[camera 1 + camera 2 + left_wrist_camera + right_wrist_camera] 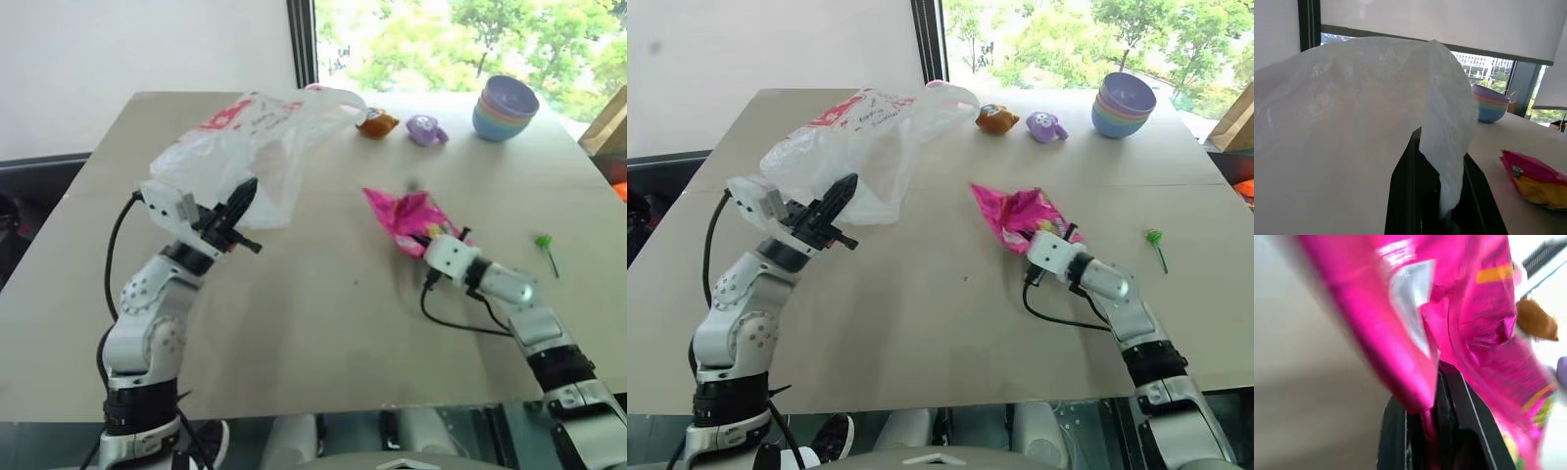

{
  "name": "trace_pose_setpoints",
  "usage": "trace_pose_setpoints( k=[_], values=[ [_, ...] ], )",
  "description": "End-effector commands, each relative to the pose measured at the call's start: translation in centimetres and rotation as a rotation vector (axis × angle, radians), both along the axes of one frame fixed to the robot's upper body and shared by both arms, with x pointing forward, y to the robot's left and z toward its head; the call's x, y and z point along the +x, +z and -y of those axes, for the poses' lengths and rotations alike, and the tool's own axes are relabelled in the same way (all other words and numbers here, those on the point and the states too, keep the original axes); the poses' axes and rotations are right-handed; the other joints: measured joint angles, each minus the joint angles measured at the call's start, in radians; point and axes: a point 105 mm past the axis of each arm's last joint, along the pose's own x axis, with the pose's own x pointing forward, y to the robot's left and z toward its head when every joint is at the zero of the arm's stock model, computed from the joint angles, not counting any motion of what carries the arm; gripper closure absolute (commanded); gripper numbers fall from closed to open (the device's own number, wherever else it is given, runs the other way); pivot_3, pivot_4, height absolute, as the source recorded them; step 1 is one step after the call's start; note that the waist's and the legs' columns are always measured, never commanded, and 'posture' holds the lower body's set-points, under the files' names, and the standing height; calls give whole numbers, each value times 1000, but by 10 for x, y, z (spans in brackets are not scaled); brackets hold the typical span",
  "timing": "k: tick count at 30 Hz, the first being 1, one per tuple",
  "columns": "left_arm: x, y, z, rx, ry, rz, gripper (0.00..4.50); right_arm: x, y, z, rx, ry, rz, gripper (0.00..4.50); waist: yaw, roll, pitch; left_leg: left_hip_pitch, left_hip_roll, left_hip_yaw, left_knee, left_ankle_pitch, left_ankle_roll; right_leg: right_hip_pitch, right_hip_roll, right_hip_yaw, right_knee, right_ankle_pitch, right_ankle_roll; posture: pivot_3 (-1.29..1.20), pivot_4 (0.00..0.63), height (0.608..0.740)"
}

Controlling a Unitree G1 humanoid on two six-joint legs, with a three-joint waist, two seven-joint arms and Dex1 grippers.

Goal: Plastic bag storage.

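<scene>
Printed matter. Plastic bag (240, 147), above the left gripper's fingers: red marks, not legible. Pink snack packet (1464, 308), pinched between the right gripper's fingers: white panel and small print, too blurred to read.

Plastic bag (240, 147): big, thin, crinkly, translucent white w/ red/pink print on upper side. Puffed up, not flat; sits on far-left part of tabletop, long axis running from robot's near left toward far centre. One handle loop arches out at far end, near the window side. Near edge lifted off surface; a fold of film is pinched there. In left wrist view film looks milky, billowing.
</scene>
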Motion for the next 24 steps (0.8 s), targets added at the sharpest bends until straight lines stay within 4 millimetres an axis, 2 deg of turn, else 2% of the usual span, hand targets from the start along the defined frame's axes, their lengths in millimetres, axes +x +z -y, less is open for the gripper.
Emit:
trace_pose_setpoints(
  k=[1,7,12,18,24],
  values=[
    [-10,21,-1,-30,-60,53,4500,11,28,-21,-52,45,130,4479,1,0,1,0,0,0,0,0,0,-1,0,0,1,0,0,0,150,740],
    [-23,19,9,-60,-130,30,4500,31,43,-56,-233,122,266,4479,0,0,4,0,-1,1,0,0,-1,-3,-1,1,4,0,0,0,150,740],
    [-38,14,28,-70,-230,0,4500,42,51,-85,-351,202,365,4479,-3,0,8,-1,0,2,0,0,-1,-4,-1,1,4,0,0,0,150,740],
    [-59,-5,55,-14,-387,-80,4500,41,78,-125,-245,268,453,4479,-6,0,10,-1,0,2,0,0,-2,-6,-2,1,7,0,0,0,150,740],
    [-60,-13,70,5,-464,-93,4500,29,91,-151,-123,330,480,4479,-5,0,10,-1,0,2,0,1,-3,-6,-2,1,8,0,-1,0,150,740]
  ],
)
